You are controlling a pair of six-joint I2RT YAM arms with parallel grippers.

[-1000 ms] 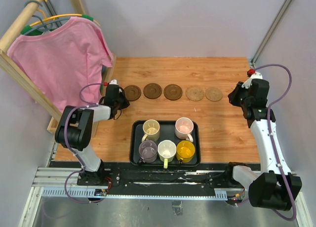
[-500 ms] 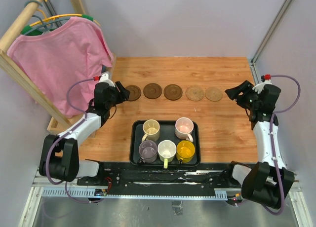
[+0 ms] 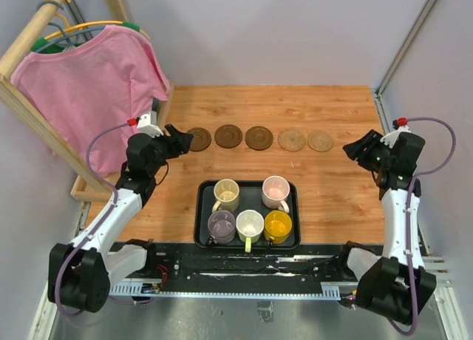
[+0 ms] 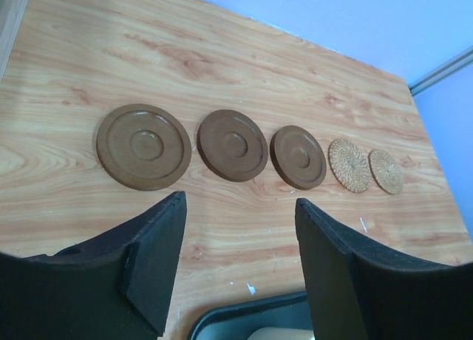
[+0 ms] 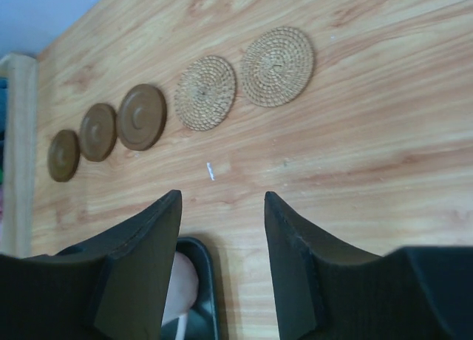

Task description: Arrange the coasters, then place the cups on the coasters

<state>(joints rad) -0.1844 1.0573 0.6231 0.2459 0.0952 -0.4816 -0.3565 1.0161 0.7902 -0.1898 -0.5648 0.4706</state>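
Five coasters (image 3: 259,138) lie flat on the counter (image 3: 332,192) in one straight row beyond the far edge of the black tray (image 3: 250,196), each apart from its neighbour. The three dark brown coasters (image 3: 228,136) occupy the left part of the row and the two tan woven coasters (image 3: 292,140) the right part. Five cups stand upright inside the tray, none on a coaster. The cream cup (image 3: 226,193) and the pale pink cup (image 3: 275,190) form the far row. The grey-lilac cup (image 3: 221,225), the white cup (image 3: 250,224) and the amber-yellow cup (image 3: 278,225) form the near row. The left claw (image 3: 183,139) hovers off the tray's far left corner, near the leftmost brown coaster, released, with nothing between its jaws. The right claw (image 3: 358,149) hangs off the tray's far right corner, past the last woven coaster, likewise released and empty. A pink shirt (image 3: 89,89) hangs on a wooden rack (image 3: 29,111) farther left of the tray.
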